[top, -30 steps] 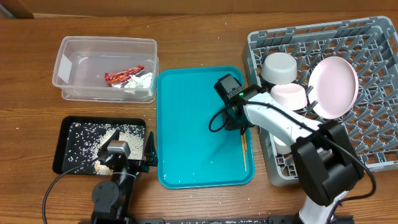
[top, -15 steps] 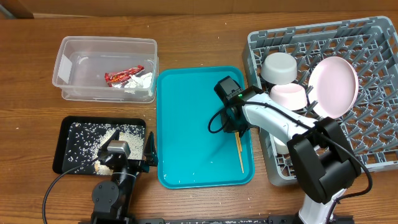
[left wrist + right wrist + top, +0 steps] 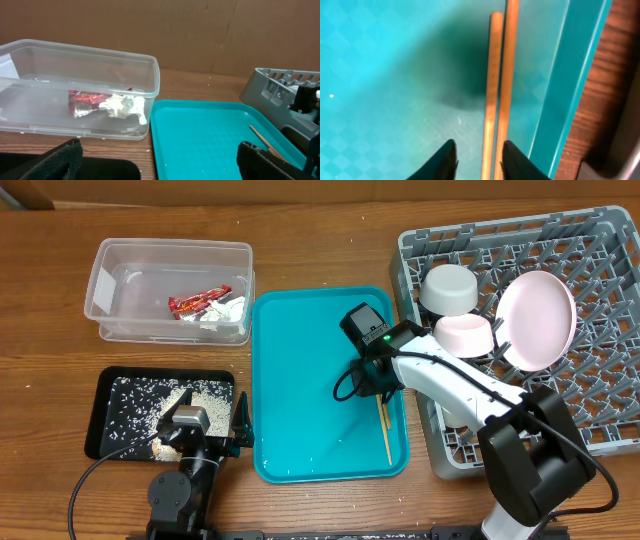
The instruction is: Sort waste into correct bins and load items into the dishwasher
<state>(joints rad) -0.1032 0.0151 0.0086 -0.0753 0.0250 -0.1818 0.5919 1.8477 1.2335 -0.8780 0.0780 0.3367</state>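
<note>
Teal tray (image 3: 300, 380): bare floor across left + middle, wide room to come down from above. 2 chopsticks (image 3: 497, 75) lie tight along tray's right rim. Rim wall is just beside the outer stick, so little finger room on that side. Dish rack (image 3: 600, 400) wall stands just past the rim. Right gripper (image 3: 479, 155) jaws apart over the sticks. Clear tub (image 3: 80, 100) + tray corner nearly touch, no passage btw them.
</note>
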